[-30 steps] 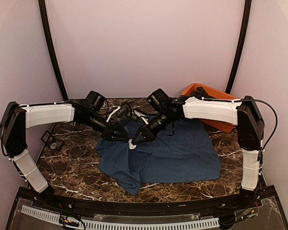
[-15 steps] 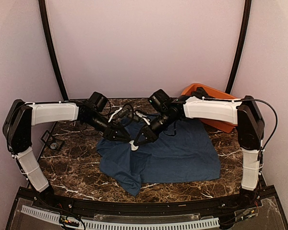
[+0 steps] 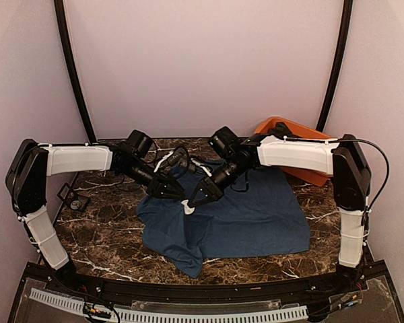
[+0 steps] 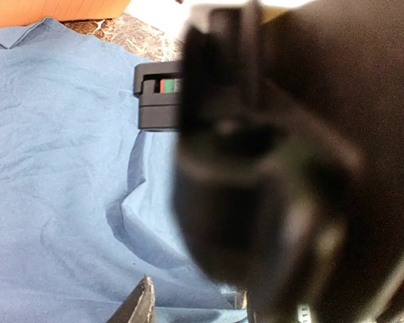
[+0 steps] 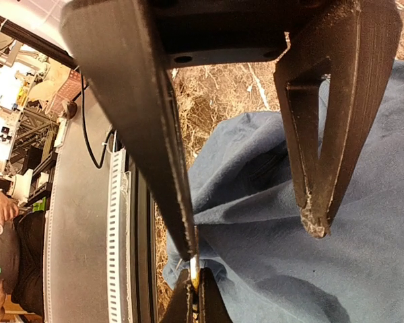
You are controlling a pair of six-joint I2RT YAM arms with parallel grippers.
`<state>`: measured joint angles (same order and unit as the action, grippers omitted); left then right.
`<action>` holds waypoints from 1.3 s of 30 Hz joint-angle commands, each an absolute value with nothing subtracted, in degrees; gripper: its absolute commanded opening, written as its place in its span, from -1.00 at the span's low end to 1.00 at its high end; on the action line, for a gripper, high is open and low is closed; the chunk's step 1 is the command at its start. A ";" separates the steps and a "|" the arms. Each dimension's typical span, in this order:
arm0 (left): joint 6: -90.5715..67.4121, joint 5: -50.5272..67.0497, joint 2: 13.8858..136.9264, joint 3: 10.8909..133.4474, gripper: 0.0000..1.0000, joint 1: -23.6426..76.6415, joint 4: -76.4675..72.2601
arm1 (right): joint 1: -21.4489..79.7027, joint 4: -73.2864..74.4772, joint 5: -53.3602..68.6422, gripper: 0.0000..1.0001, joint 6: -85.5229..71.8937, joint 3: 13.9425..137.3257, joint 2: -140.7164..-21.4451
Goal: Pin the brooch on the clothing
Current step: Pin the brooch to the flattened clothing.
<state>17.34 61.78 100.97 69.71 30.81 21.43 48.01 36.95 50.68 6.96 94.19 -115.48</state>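
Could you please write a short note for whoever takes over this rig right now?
Left pincer: tips low over the upper left part of the shirt; part open.
Right pincer: shut, tip to tip with the left one.
Things: shirt spread on the table; a small white piece, probably the brooch, sits right at both tips; the right pincer grips it.
Done: both arms are at the pinning spot.
Left to do: fasten the brooch, check that it holds, let go.
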 commanded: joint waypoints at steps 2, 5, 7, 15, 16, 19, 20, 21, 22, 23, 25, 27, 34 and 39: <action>14.28 60.61 99.04 66.54 -0.08 30.73 19.14 | 48.30 30.82 52.58 -1.00 7.86 94.25 -113.39; 13.38 59.86 96.97 65.00 -0.07 30.57 17.22 | 47.81 29.78 52.64 -1.00 6.74 94.22 -113.62; 11.36 59.26 95.08 63.36 -0.07 29.58 14.79 | 47.48 29.18 52.81 -1.00 6.13 94.20 -113.85; 5.06 63.45 91.06 57.58 -0.03 26.80 3.30 | 46.76 28.23 53.47 -1.00 5.10 93.91 -114.14; 5.21 63.72 91.36 57.70 -0.03 26.80 3.75 | 46.69 28.17 53.66 -1.00 5.10 93.95 -114.14; 5.98 63.91 91.84 57.87 -0.01 26.96 4.50 | 46.68 28.13 54.49 -1.00 5.06 94.13 -114.05; 6.04 63.82 92.33 58.30 0.00 27.37 4.72 | 46.69 28.20 55.12 -1.00 5.18 94.22 -114.08; 6.21 63.77 92.69 58.70 0.01 27.63 4.87 | 46.72 28.21 55.35 -1.00 5.23 94.22 -114.08; 6.40 63.66 92.88 58.88 0.01 27.79 5.65 | 46.70 28.21 55.59 -1.00 5.31 94.22 -114.01; 7.14 63.59 93.36 59.48 0.01 28.13 6.26 | 46.67 28.17 55.82 -1.00 5.33 94.22 -113.98; 8.71 63.49 94.14 60.38 0.02 28.84 8.40 | 46.72 28.20 55.97 -1.00 5.29 94.37 -114.06; 9.74 63.37 94.66 60.94 0.03 29.58 9.97 | 46.68 28.21 56.12 -1.00 5.27 94.47 -114.20; 11.72 62.46 95.13 61.22 0.05 30.73 12.59 | 46.68 28.21 56.32 -1.00 5.10 94.44 -114.45; 11.75 62.25 95.54 61.69 -0.05 30.76 12.43 | 46.67 28.21 56.24 -1.00 4.93 94.57 -114.53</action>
<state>10.26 62.04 95.04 60.10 30.24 10.44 46.98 29.93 54.68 5.28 93.82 -115.50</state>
